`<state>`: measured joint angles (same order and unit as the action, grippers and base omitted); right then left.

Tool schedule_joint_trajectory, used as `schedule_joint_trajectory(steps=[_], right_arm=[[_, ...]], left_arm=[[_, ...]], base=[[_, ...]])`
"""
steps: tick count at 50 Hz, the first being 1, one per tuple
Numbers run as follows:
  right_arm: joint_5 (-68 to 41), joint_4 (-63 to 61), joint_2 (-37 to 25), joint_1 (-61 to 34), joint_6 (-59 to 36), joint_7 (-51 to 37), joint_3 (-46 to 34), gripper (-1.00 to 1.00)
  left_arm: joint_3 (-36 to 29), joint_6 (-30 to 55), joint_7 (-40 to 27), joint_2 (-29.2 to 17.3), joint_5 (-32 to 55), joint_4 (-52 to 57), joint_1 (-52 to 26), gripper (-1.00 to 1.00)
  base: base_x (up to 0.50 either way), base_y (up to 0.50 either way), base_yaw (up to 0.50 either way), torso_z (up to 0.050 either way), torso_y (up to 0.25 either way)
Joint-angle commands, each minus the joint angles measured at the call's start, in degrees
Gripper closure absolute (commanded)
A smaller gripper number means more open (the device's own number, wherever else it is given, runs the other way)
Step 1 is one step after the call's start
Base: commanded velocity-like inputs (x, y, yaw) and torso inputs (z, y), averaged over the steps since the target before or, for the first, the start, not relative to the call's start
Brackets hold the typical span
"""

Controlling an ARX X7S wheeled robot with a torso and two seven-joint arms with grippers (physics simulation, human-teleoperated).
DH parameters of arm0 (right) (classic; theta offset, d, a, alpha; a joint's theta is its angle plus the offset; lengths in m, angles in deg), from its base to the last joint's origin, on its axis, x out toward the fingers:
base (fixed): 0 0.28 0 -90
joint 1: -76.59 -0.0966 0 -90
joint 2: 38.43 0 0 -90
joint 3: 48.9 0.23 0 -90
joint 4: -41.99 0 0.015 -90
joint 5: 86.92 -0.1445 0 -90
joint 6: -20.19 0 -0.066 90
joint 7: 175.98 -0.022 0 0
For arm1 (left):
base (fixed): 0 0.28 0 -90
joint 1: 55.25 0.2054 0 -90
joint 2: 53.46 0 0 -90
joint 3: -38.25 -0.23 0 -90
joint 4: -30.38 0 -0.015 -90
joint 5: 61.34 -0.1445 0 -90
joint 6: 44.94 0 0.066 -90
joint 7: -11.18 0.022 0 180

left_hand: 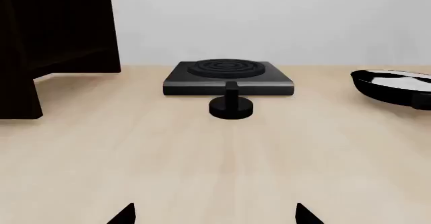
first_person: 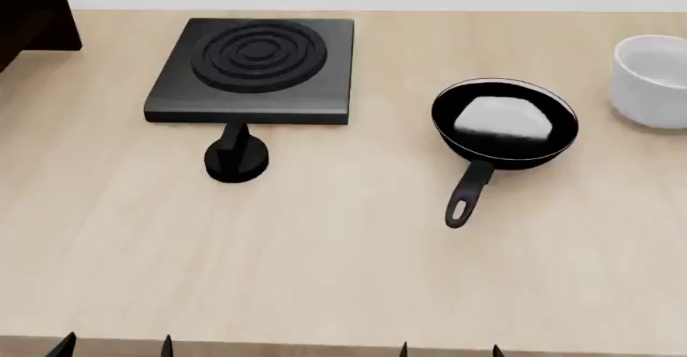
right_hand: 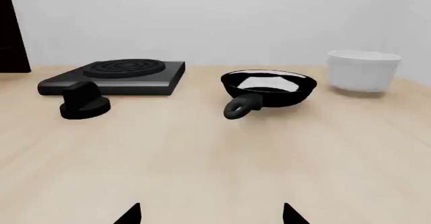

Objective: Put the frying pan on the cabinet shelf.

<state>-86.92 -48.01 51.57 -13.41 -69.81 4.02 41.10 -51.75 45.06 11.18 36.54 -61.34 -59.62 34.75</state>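
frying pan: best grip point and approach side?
Grip the frying pan by its long handle, about midway along. It lies flat on the table, bowl away from the robot, and the handle points back toward the robot with bare table on both sides. I'd come from above with the right gripper, jaws across the handle. The white pot stands apart beyond it.

Robot body, visible parts only:

- Left gripper (left_hand: 214,215): two black fingertips (left_hand: 124,215), pointed, wedge-shaped, matte, plain.
- Right gripper (right_hand: 210,215): two black fingertips (right_hand: 129,214) of the same pointed form.
- Head view: four small black triangular tips in two pairs at the picture's edge.
- Cables, screws, markings: cannot tell; only the tips show.
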Motion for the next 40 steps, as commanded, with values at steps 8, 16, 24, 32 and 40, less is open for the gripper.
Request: schedule_joint_trajectory(steps=[8,16,24,32,40], right_arm=[[-1.5,2.9,-2.0,-1.0,2.1,-2.6,-1.9,-1.00],[-2.0,1.2,-2.9,-0.5,1.2,-4.2,-3.2,-1.00],[-2.5,1.7,-3.6,-0.7,1.5,-5.1,-4.2,-1.00],[-3.0,1.9,-4.2,-0.8,1.7,-5.9,-4.9,-1.00],[-3.3,-1.3,-4.6,0.1,0.1,-7.1,-5.5,-1.00]], left_arm=[[-0.9,0.0,-1.3,-1.9,4.9,-0.5,-0.4,-1.00],[-3.2,-1.9,-1.3,-3.3,4.7,-0.3,-0.2,-1.00],[-3.8,-1.9,-2.1,-3.9,5.7,-0.9,-0.4,-1.00],[-4.5,-1.7,-2.4,-4.4,6.7,-0.7,-0.3,-1.00],[-5.0,-1.8,-3.0,-4.8,7.5,-0.2,-0.2,-1.00]], base=[[0.00,0.00,0.00,0.000,0.000],[0.00,0.00,0.00,0.030,0.000],[0.00,0.00,0.00,0.050,0.000],[0.00,0.00,0.00,0.050,0.000],[0.00,0.00,0.00,0.050,0.000]])
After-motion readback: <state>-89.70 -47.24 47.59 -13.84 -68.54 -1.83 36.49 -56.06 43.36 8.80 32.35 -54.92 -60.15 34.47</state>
